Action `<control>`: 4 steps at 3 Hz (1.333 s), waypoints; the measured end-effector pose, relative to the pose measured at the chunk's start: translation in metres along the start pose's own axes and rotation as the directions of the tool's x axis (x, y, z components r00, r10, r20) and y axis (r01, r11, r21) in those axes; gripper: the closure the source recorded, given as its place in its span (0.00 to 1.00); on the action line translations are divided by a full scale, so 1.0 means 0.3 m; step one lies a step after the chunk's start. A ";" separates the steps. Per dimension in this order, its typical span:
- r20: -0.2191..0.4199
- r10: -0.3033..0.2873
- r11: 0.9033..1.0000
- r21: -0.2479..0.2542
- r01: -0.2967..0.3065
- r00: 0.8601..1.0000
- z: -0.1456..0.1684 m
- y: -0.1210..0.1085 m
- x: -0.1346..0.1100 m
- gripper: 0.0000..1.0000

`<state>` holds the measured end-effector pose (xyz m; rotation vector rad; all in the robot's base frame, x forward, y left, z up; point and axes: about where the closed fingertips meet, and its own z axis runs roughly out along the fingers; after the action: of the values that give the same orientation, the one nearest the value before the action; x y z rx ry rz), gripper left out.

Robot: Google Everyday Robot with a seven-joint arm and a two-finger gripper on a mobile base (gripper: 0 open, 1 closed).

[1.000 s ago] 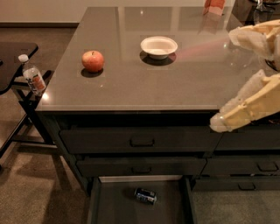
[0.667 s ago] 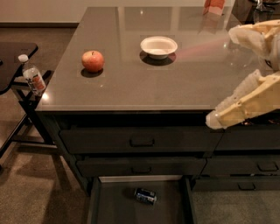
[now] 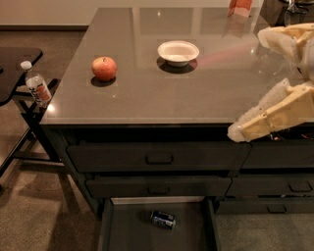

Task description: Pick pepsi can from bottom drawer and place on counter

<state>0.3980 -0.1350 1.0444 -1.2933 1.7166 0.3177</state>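
The pepsi can, dark blue with silver ends, lies on its side on the floor of the open bottom drawer, at the lower middle of the camera view. The counter is the glossy grey-brown slab above the dark cabinet. My gripper is the pale arm end at the right. It reaches left and down over the counter's front right edge, well above the can and to its right, holding nothing that I can see.
A red apple and a white bowl sit on the counter. An orange object stands at its far edge. A clear bottle with a white cap stands by the black side table at left. Two handled drawers above the open one are closed.
My gripper has moved a little to the left along the counter's front edge. The can, apple and bowl have not moved.
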 end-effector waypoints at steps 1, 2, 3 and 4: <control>-0.063 -0.019 1.000 0.018 0.020 0.998 0.040 0.038 0.036 0.00; -0.189 -0.060 0.990 0.115 0.083 0.980 0.116 0.092 0.158 0.00; -0.189 -0.063 0.990 0.114 0.085 0.980 0.115 0.093 0.154 0.00; -0.265 -0.102 0.988 0.087 0.129 0.959 0.153 0.130 0.194 0.00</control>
<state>0.3876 -0.1241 0.9620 -1.3996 1.8389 -0.0117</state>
